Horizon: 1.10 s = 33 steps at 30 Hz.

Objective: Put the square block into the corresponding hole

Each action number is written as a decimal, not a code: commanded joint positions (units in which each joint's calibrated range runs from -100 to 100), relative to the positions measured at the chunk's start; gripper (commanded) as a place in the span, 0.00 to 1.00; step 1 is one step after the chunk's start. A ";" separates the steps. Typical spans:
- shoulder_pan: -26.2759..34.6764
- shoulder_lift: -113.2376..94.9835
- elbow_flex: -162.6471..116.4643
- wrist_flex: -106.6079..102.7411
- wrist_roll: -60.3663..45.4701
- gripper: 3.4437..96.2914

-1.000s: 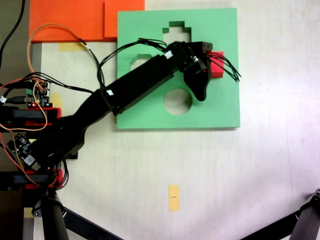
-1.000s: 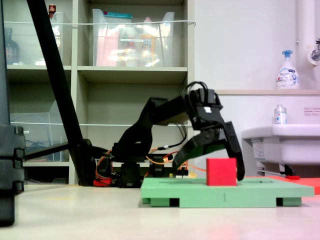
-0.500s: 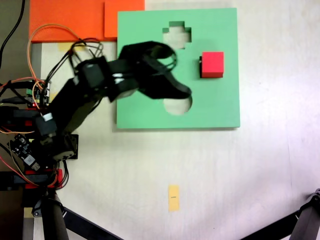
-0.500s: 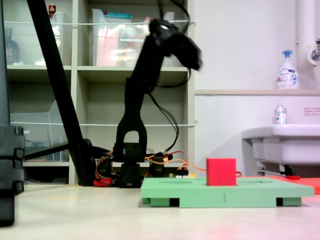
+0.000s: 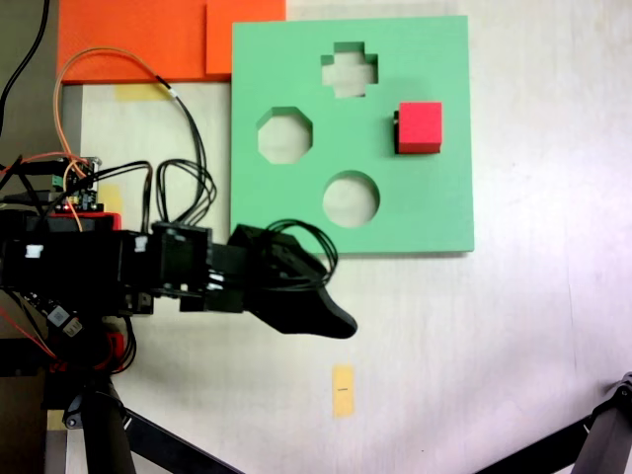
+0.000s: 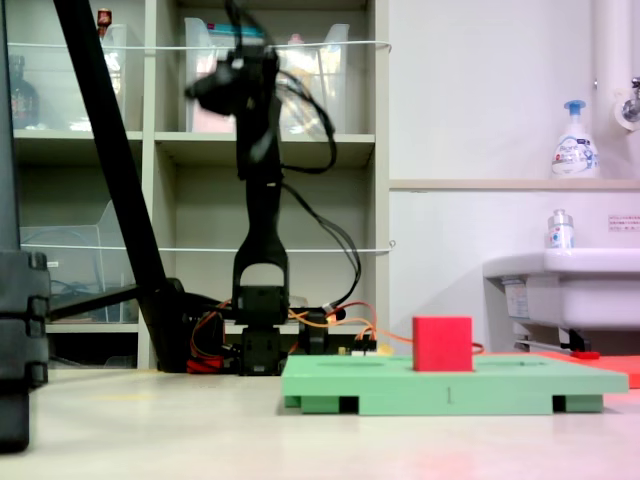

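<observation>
Nearest in the second exterior view is the pale table, and on it the green foam board, raised on low feet, so its cutouts run clear through. The square block stands on top of the board toward the second exterior view's right, most of its height above the surface; in the first exterior view the block sits over the corresponding hole, of which only a dark sliver shows along the first exterior view's left side of the cube, so I judge it lodged slightly askew and not yet pressed home. The octagonal cutout, cross-shaped cutout and round cutout are empty. The tool hangs well apart from the block, off the board's lower edge in the first exterior view and high near the shelves in the second exterior view, blurred; whether its jaws are apart or together I cannot tell, but it holds nothing. Farther back are orange foam sheets, a sink and a pump bottle whose label is too small to read.
</observation>
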 commanded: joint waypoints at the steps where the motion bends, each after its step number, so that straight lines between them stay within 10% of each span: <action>1: -1.07 -26.12 -27.39 34.60 -5.42 0.53; 13: -0.24 -40.08 -121.60 98.54 -17.53 0.49; 33: 0.34 -40.08 -121.80 85.64 -19.00 0.49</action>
